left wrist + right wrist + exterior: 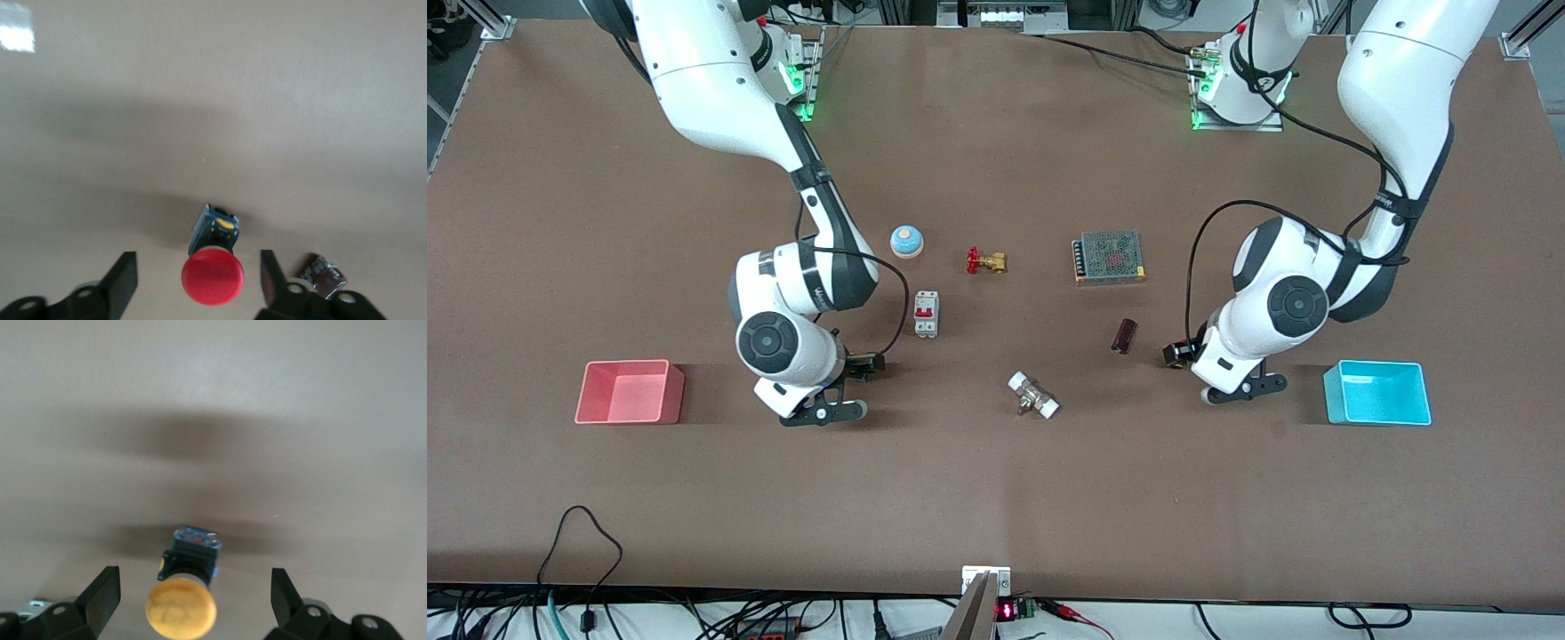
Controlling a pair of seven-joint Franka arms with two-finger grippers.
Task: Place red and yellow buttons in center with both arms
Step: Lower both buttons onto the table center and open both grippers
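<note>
In the left wrist view the red button (213,278), a round red cap on a black body, sits on the brown table between the fingers of my left gripper (197,261). The jaws are open, one finger on each side, and do not touch it. In the right wrist view the yellow button (181,608) sits the same way between the open fingers of my right gripper (193,577). In the front view my left gripper (1245,389) is low over the table beside the cyan tray and my right gripper (823,411) is low beside the pink tray. Both buttons are hidden under the hands there.
Between the arms lie a blue dome bell (906,241), a brass valve (985,261), a white breaker (927,314), a mesh-covered power supply (1109,257), a small brown part (1124,335) and a white-ended fitting (1033,395). A pink tray (630,391) and a cyan tray (1376,393) stand at the table's ends.
</note>
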